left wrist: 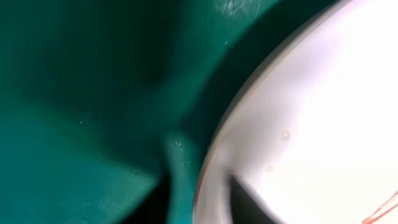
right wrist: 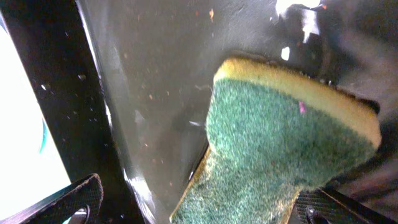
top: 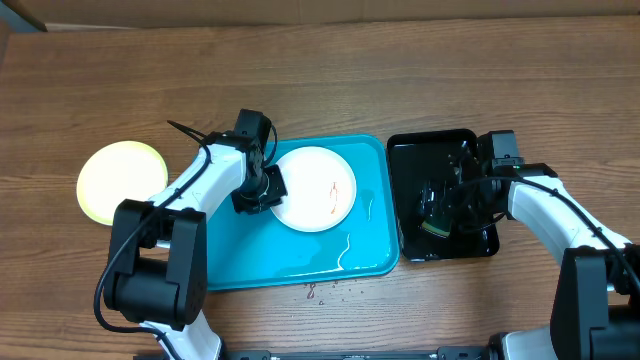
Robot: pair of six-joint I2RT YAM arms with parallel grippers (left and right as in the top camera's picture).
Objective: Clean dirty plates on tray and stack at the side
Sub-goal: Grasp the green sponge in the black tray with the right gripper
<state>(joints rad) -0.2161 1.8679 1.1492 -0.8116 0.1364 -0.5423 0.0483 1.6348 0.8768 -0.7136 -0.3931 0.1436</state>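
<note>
A white plate (top: 315, 188) with a thin red smear lies on the cyan tray (top: 230, 250). My left gripper (top: 262, 187) is at the plate's left edge. In the left wrist view the plate's rim (left wrist: 298, 124) sits between my fingers (left wrist: 196, 208), one finger on top of it. A pale yellow-green plate (top: 122, 180) lies on the table left of the tray. No other plate shows. My right gripper (top: 440, 205) is low in the black tray, open around a green-and-yellow sponge (right wrist: 280, 143). Only the right finger touches the sponge (top: 435, 226).
The glossy black tray (top: 410, 150) stands just right of the cyan tray and looks wet inside (right wrist: 155, 74). White streaks (top: 346, 250) lie on the cyan tray's floor. Small drops (top: 325, 291) dot the table in front of the tray.
</note>
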